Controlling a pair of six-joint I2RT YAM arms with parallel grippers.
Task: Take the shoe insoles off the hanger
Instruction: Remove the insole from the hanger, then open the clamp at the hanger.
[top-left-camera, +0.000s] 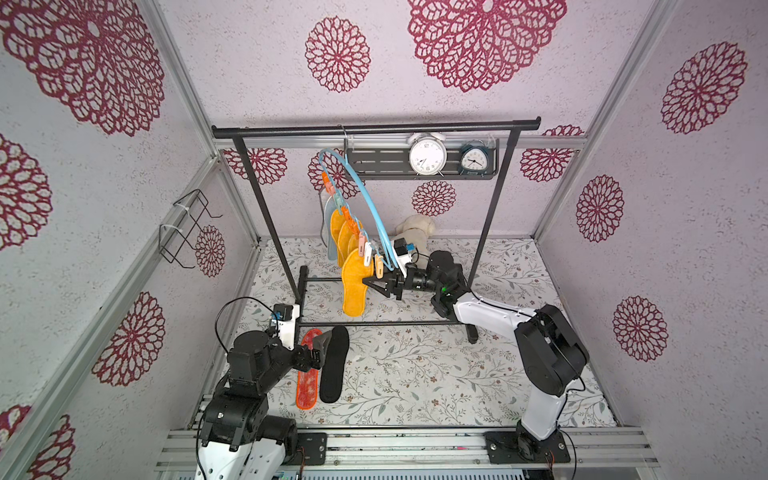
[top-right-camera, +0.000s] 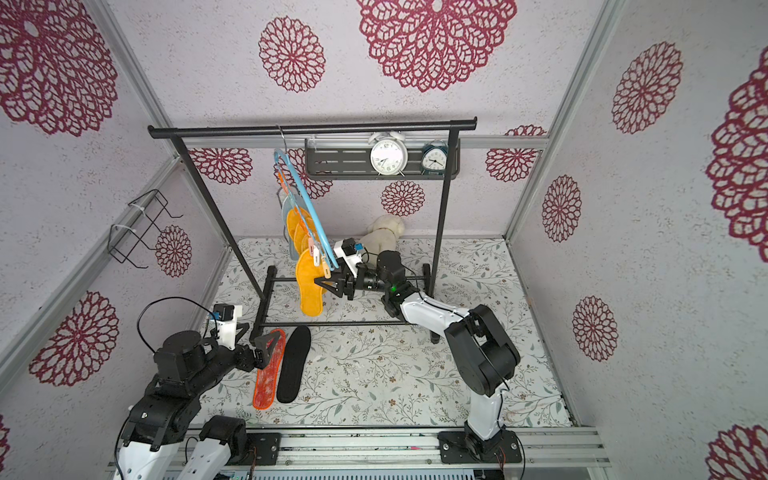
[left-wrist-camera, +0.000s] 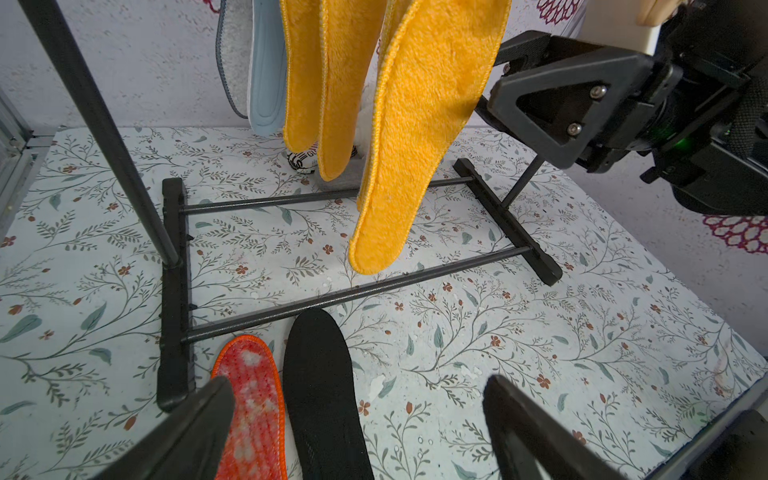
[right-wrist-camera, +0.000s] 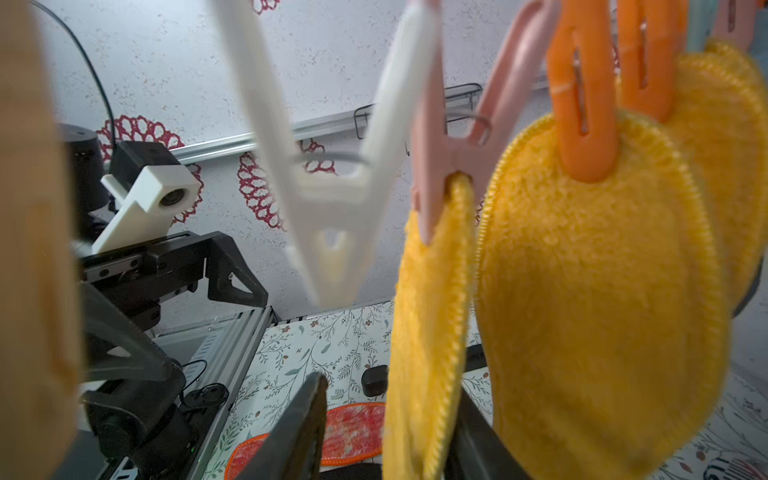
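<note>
**Step in hand: freeing the front orange-yellow insole (top-left-camera: 353, 286) from the hanger (top-right-camera: 311, 212).**

1. Position. The right gripper (top-left-camera: 374, 277) sits at the insole's upper part, just below the pink peg (right-wrist-camera: 440, 187) that bites its edge. Its jaws stand at a middling width and straddle the insole. The right wrist view shows a gap beside one finger, so treat the grip as not yet made.
2. Grip. Close fully on the fleece before any pull. The pile probably compresses, so a light pinch may slip.
3. Pull. Draw downward, in line with the peg's mouth. The hanger hangs by its hook from the garment rack (top-left-camera: 374, 126) and would likely swing under a sideways pull.
4. Left gripper (left-wrist-camera: 359, 386). Its jaws are wide and hold nothing. It hovers over the red insole (left-wrist-camera: 249, 407) and the black insole (left-wrist-camera: 324, 395), which lie side by side on the surface (left-wrist-camera: 582, 332).

**On the hanger.** The other orange-yellow insoles (left-wrist-camera: 332, 104) and the pale grey-blue insole (left-wrist-camera: 266, 75) hang pegged behind the front one. A white peg (right-wrist-camera: 332, 199) holds nothing.

**Containers.** The wall shelf (top-left-camera: 374, 164) carries a white clock (top-left-camera: 427, 156) and a blue clock (top-left-camera: 473, 160). Nothing shows in the wire basket (top-left-camera: 187, 228) on the side wall.
</note>
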